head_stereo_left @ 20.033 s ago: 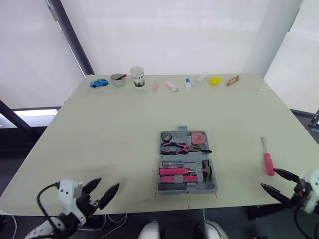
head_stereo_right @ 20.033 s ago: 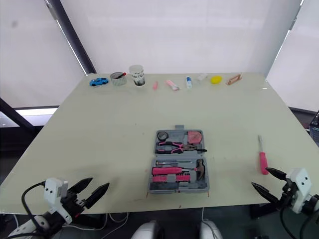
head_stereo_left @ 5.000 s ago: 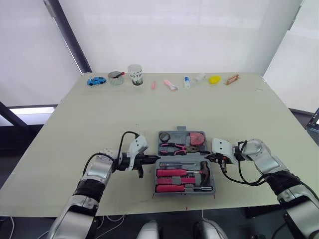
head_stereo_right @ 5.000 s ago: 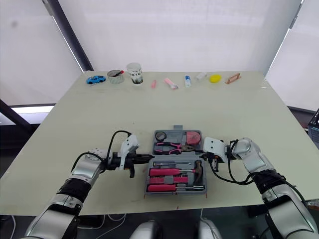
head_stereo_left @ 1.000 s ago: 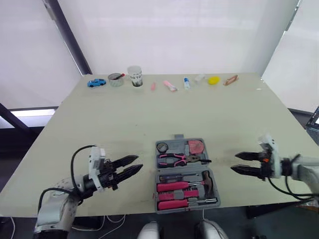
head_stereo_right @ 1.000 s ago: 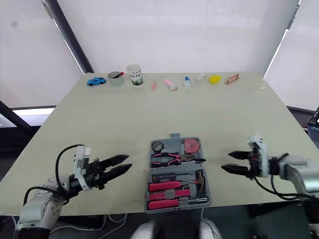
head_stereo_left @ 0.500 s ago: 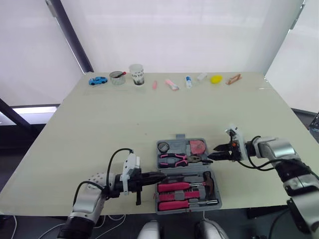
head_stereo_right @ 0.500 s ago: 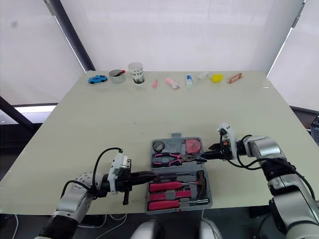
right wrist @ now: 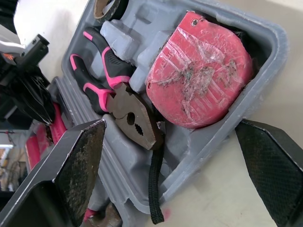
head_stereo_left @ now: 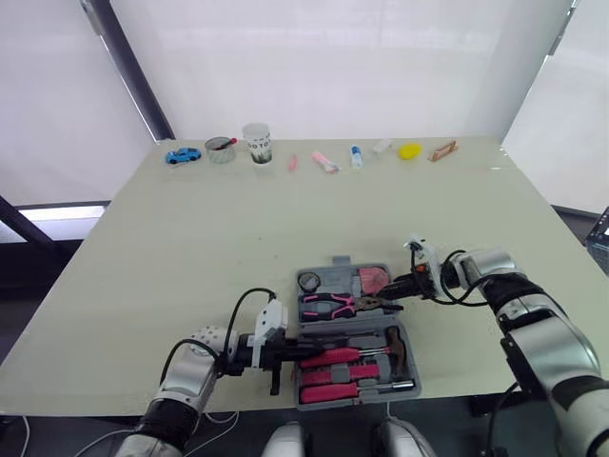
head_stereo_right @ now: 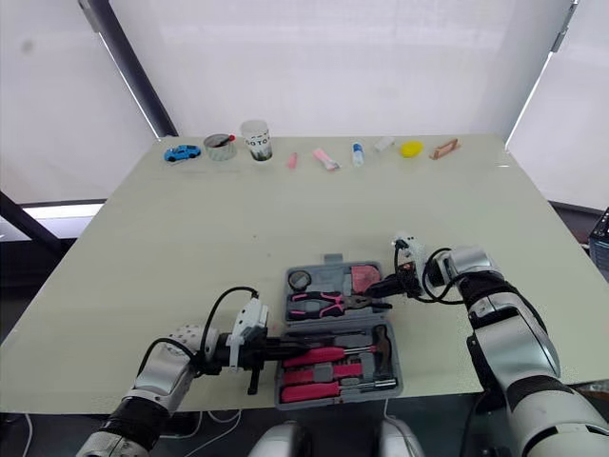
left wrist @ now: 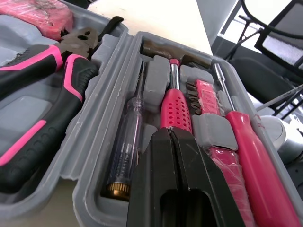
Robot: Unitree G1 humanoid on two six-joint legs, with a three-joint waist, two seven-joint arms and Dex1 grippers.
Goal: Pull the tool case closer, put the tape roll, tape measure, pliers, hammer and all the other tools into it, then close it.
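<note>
Nearest of all is the left pincer [left wrist: 170, 132], its two black fingers pressed together. It reaches in from the left over the near half of the tool case [head_stereo_left: 357, 401], with its tip above the grip of the hammer [left wrist: 172, 101]. Whether it touches the grip, I cannot tell.

The case itself lies open and flat, close to the front edge of the tabletop [head_stereo_left: 190, 238], so the pull-closer step looks done to me.

The near tray looks full. The hammer sits in its slot, with a clear-handled tester screwdriver [left wrist: 125, 151] on one side and a strip of bits [left wrist: 206, 97] on the other. A pink screwdriver [left wrist: 246, 142] lies along the outer edge.

The far half is loaded too. The pliers [right wrist: 118, 90] are seated, and the pink tape measure [right wrist: 199, 80] fills its corner pocket. The tape roll [head_stereo_left: 310, 282] is tucked at the far-left corner.

The right pincer [right wrist: 169, 125] comes in from the right with its fingers spread wide. It straddles the corner of the case where the tape measure sits and is clamped on nothing.

So every named tool is aboard. What remains, as I read it, is the closing, folding one half over the other. One pincer stands at each side of the case, which looks like the set-up for that.

At the far edge of the tabletop, well away from the case, runs a row of small items. Among them are a blue toy car [head_stereo_left: 181, 155] and a cup [head_stereo_left: 256, 143]. The rest are too small to name, and they look like bystanders rather than kit.
</note>
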